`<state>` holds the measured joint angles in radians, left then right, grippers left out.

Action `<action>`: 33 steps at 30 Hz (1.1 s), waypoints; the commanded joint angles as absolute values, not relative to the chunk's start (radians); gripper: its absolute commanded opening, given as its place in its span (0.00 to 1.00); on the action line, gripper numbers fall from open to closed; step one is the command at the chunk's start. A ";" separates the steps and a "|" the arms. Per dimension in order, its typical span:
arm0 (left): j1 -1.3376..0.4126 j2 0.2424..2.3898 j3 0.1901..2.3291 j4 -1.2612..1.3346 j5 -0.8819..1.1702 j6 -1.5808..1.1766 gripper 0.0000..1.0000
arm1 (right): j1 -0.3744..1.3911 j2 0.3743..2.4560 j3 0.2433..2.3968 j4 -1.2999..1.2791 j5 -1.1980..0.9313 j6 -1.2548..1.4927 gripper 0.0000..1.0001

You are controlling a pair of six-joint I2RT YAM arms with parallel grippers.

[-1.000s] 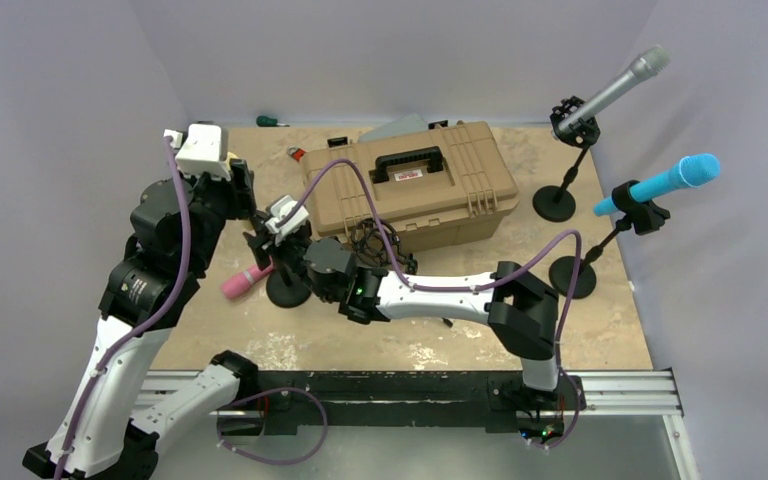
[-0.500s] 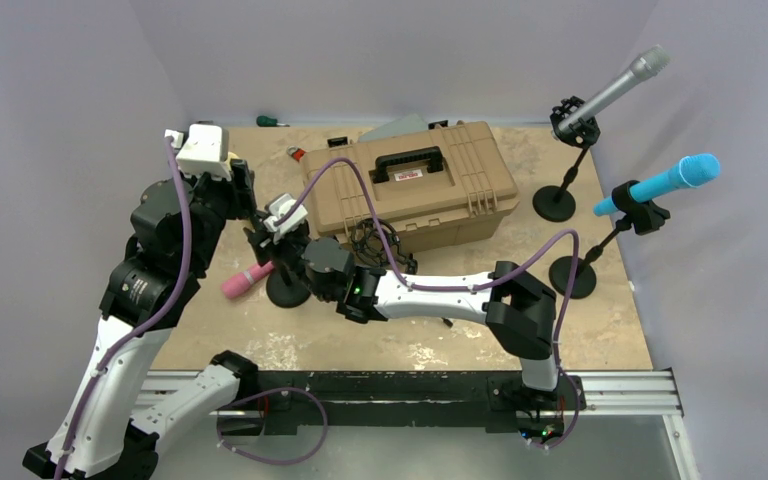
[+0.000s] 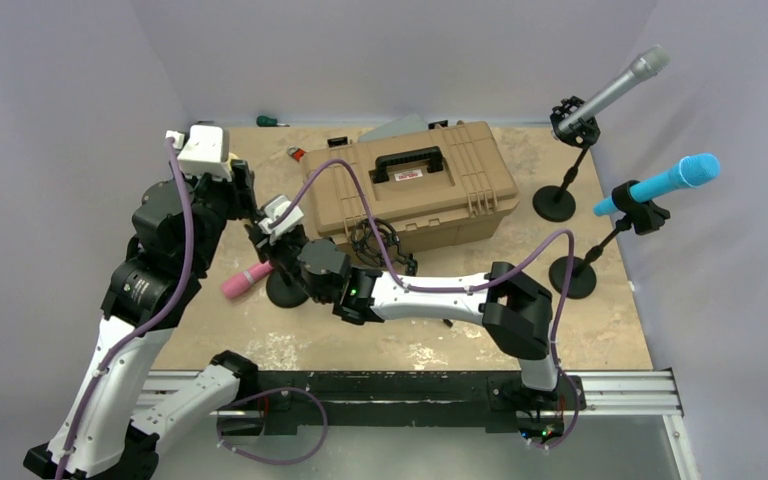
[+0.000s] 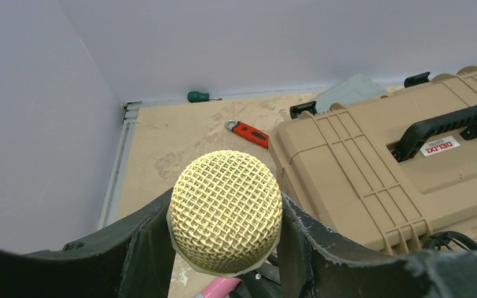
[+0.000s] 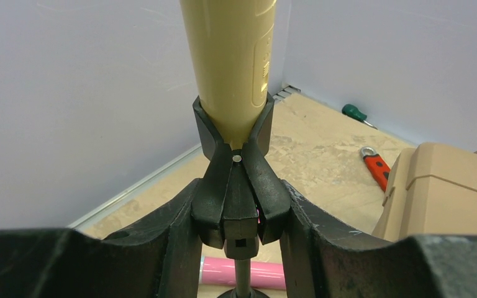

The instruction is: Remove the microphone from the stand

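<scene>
A cream-yellow microphone sits upright in a black clip (image 5: 235, 186) on a short stand at the table's left. Its mesh head (image 4: 225, 198) fills the left wrist view. Its body (image 5: 231, 62) rises from the clip in the right wrist view. My left gripper (image 4: 225, 223) is shut on the mesh head, one finger on each side. My right gripper (image 5: 239, 217) is shut on the clip just below the microphone. In the top view both grippers (image 3: 272, 232) meet over the stand's round base (image 3: 285, 291) and hide the microphone.
A pink microphone (image 3: 246, 280) lies on the table by the stand base. A tan toolbox (image 3: 410, 185) stands just right of it. Two more stands at the far right hold a grey microphone (image 3: 615, 90) and a blue one (image 3: 665, 182). A red tool (image 3: 297, 154) and a green screwdriver (image 3: 270, 121) lie at the back.
My right wrist has shifted slightly to the left, closer in on the stand. My left arm has hardly moved.
</scene>
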<state>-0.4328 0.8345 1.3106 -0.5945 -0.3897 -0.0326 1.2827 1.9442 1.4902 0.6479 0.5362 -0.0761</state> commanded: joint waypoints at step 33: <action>-0.430 0.799 1.289 -0.524 -0.357 -0.005 0.00 | 1.274 1.889 1.454 0.719 0.541 -0.076 0.52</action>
<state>-0.4332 0.8120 1.2938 -0.5766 -0.3725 -0.0288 1.2816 1.9327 1.4162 0.6964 0.4965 -0.0792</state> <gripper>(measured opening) 0.519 0.590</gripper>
